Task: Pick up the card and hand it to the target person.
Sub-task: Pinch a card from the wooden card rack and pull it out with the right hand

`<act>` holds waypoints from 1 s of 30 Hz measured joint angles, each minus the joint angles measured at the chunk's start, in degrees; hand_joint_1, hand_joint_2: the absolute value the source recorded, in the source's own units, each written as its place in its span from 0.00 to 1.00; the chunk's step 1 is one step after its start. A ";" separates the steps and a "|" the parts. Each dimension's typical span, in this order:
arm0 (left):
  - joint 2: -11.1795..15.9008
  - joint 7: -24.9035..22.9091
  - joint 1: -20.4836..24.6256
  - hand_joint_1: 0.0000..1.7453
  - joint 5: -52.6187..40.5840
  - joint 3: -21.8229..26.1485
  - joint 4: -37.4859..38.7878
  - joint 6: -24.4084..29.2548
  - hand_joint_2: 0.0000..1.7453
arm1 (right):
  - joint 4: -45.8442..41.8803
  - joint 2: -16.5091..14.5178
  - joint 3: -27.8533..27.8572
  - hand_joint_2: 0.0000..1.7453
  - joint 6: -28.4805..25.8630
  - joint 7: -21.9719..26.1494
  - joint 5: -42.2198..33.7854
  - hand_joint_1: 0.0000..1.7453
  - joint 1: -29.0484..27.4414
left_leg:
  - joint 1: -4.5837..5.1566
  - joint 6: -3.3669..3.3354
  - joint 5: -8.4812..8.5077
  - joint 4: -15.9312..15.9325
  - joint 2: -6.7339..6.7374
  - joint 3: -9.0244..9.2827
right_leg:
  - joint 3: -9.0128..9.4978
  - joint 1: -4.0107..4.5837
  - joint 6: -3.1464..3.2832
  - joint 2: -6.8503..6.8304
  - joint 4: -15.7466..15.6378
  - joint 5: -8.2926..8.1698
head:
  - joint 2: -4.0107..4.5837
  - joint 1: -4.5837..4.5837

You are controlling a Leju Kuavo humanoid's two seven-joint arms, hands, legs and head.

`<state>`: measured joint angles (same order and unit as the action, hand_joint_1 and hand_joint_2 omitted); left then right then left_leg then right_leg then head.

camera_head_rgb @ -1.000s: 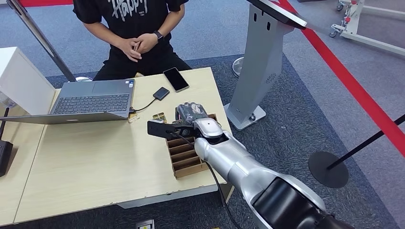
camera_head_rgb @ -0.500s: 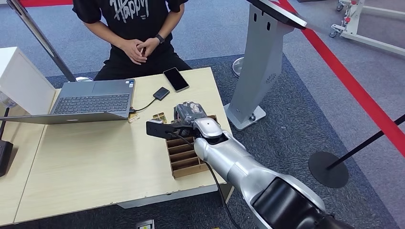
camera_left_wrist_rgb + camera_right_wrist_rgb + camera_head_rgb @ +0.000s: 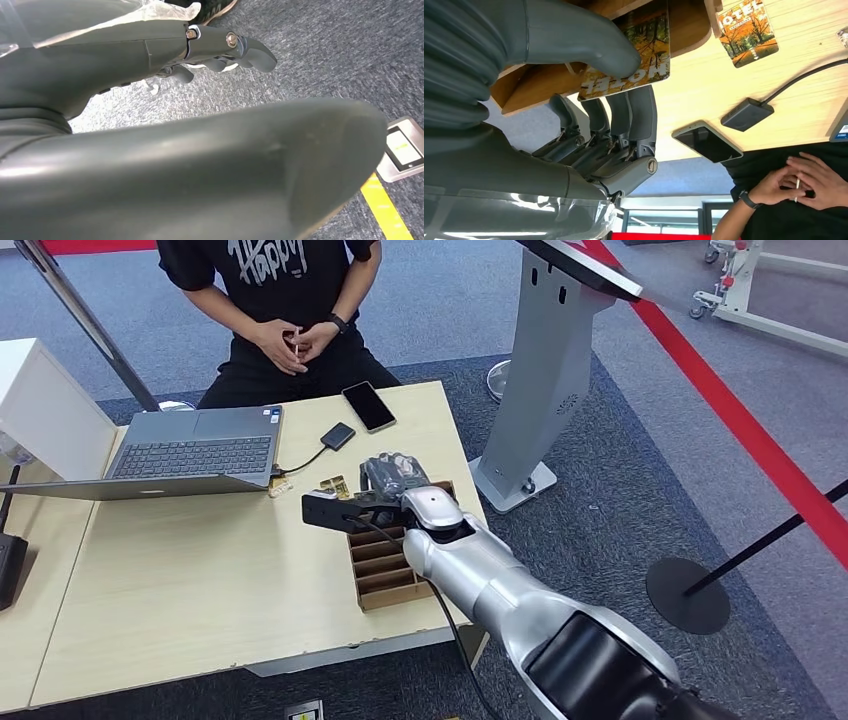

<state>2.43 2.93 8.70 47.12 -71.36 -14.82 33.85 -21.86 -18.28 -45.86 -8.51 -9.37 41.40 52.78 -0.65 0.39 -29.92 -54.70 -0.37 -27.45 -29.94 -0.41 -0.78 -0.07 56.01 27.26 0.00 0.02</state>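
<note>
The card (image 3: 634, 60), printed with an autumn forest and the word HOTEL, is pinched between the thumb and fingers of my right hand (image 3: 589, 115). It sits at the far end of the wooden slotted box (image 3: 534, 85). In the head view my right hand (image 3: 395, 483) hovers over the far end of that box (image 3: 385, 570) on the table. A second matching card (image 3: 748, 32) lies flat on the table just beyond the box (image 3: 334, 485). The target person (image 3: 280, 290) sits across the table with hands clasped (image 3: 296, 340). My left hand (image 3: 220, 47) hangs over the carpet, holding nothing.
On the table (image 3: 200, 580) are an open laptop (image 3: 195, 452), a phone (image 3: 368, 405) and a small black device on a cable (image 3: 338, 435). A grey kiosk stand (image 3: 548, 370) rises to the right of the table. A stanchion base (image 3: 687, 595) stands further right.
My right hand has shifted slightly left and away from me over the box, still holding the card. The person has moved a little.
</note>
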 joint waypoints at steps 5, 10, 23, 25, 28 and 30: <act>0.00 0.28 -0.01 0.00 0.00 0.02 0.00 0.25 0.00 | -0.01 -0.36 -0.02 1.00 -0.06 0.54 0.00 0.77 0.01 | 0.00 0.00 0.00 0.00 0.00 0.00 | 0.00 0.00 0.00 0.00 0.00 -0.01 | 0.00 0.00; 0.00 0.49 -0.05 0.00 0.00 0.04 0.00 0.27 0.00 | -0.03 -0.58 -0.02 1.00 -0.09 1.06 -0.08 0.78 0.18 | 0.00 0.00 0.00 0.00 0.00 -0.01 | 0.00 0.00 0.00 0.00 0.00 -0.01 | 0.00 0.00; 0.02 0.65 -0.33 0.00 0.32 0.29 0.00 0.39 0.00 | -2.14 -1.64 -0.15 1.00 -0.48 3.86 -1.59 0.87 2.95 | 0.00 0.00 0.01 0.00 0.00 -0.02 | -0.01 0.00 -0.01 0.00 0.01 -0.01 | 0.00 -0.01; 0.02 0.78 -0.40 0.00 0.50 0.38 0.00 0.40 0.00 | -3.17 -1.81 -0.20 1.00 -0.19 4.08 -2.32 0.84 3.73 | -0.01 0.00 0.01 0.00 0.00 -0.02 | -0.01 0.00 -0.01 0.00 0.01 -0.01 | 0.00 -0.01; 0.02 1.26 -0.51 0.00 0.81 0.46 0.02 0.40 0.00 | -5.01 -2.02 -0.34 1.00 0.70 4.22 -3.03 0.81 5.04 | -0.01 0.00 0.01 0.00 0.00 -0.02 | -0.01 0.00 -0.01 0.00 0.01 -0.01 | 0.00 -0.01; 0.02 1.52 -0.55 0.00 0.97 0.51 0.02 0.41 0.00 | -6.46 -2.08 -0.42 1.00 1.12 4.24 -3.43 0.80 5.82 | -0.01 0.00 0.01 0.00 0.00 -0.02 | -0.01 0.00 -0.01 0.00 0.01 -0.01 | 0.00 0.00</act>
<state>2.45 4.45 8.15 48.10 -70.85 -14.80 34.26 -28.32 -20.36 -46.27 -7.39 -5.14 37.97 58.60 -0.66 0.39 -29.91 -54.70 -0.37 -27.47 -29.95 -0.41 -0.79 -0.08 56.02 27.25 0.00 0.02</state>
